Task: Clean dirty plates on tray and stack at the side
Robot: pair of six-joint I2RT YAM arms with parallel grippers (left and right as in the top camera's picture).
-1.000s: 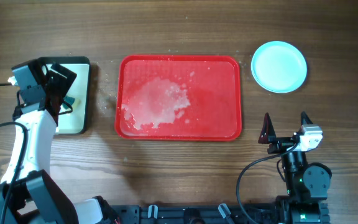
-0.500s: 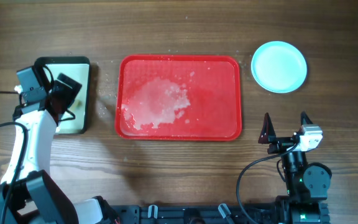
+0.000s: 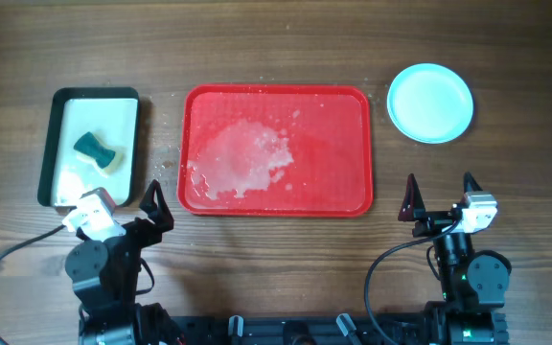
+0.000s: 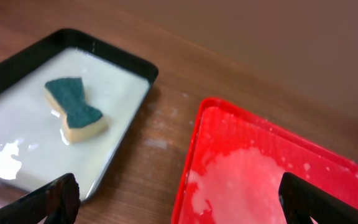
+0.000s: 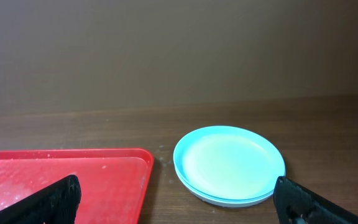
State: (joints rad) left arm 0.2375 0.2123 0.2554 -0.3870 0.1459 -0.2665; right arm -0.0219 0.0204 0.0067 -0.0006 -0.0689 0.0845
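Observation:
The plates (image 3: 430,103) sit in one stack on the table at the back right, to the right of the tray, with a pale turquoise one on top. In the right wrist view the stack (image 5: 229,163) shows a blue edge at the bottom. The red tray (image 3: 338,163) lies in the middle with no plates on it and a soapy patch (image 3: 242,158) on its left half. It also shows in the left wrist view (image 4: 241,143) and the right wrist view (image 5: 55,180). My left gripper (image 3: 121,203) (image 4: 179,205) is open and empty in front of the tray's left corner. My right gripper (image 3: 439,196) (image 5: 176,205) is open and empty in front of the plates.
A dark-rimmed cream pan (image 3: 65,172) (image 4: 123,93) stands left of the tray. A green and tan sponge (image 3: 98,150) (image 4: 74,111) lies in it. Small wet specks dot the wood between pan and tray.
My left arm has pulled back from over the cream pan to the front of the table. The sponge now lies uncovered in the pan. The right arm has not moved.

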